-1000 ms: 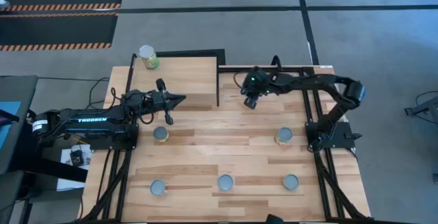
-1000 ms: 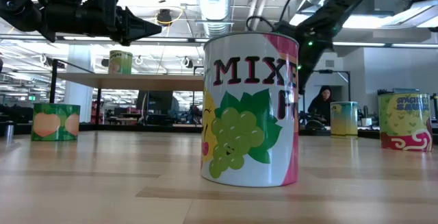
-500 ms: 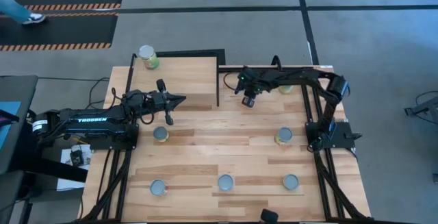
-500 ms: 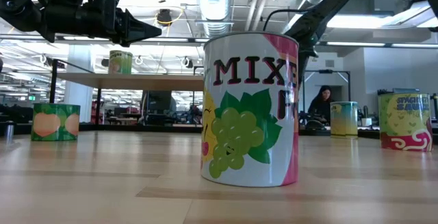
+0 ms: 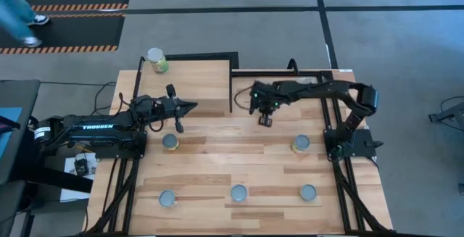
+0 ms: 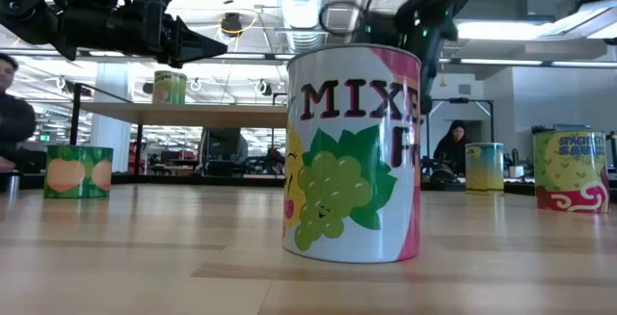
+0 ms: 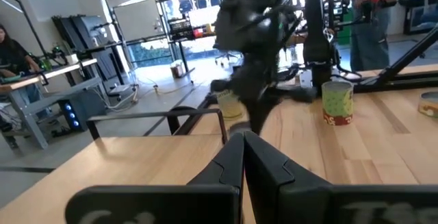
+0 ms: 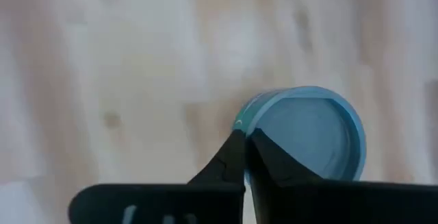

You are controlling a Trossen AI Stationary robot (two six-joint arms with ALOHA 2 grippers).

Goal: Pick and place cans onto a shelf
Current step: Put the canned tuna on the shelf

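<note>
The pale plywood shelf (image 5: 192,85) stands at the table's far left. One can (image 5: 155,59) rests upright on its far left corner. Several more cans stand on the planks, among them one (image 5: 170,142) near the left arm, one (image 5: 299,144) at the right and three along the near edge (image 5: 238,192). My left gripper (image 5: 190,106) hangs shut over the shelf's near edge. My right gripper (image 5: 265,119) is shut and points down, raised off the table right of the shelf. Its wrist view shows a can's blue top (image 8: 308,131) below the fingertips.
A black frame (image 5: 232,85) borders the shelf's right side and the table's far edge. In the low view, the mixed-fruit can (image 6: 355,151) stands close in front. A person (image 5: 14,9) walks on the floor beyond the far left; another (image 6: 453,146) sits behind the table.
My right gripper has shut its fingers, which stood partly open a second ago, and has moved a little toward the table's near edge. The left arm has kept still. No can has moved.
</note>
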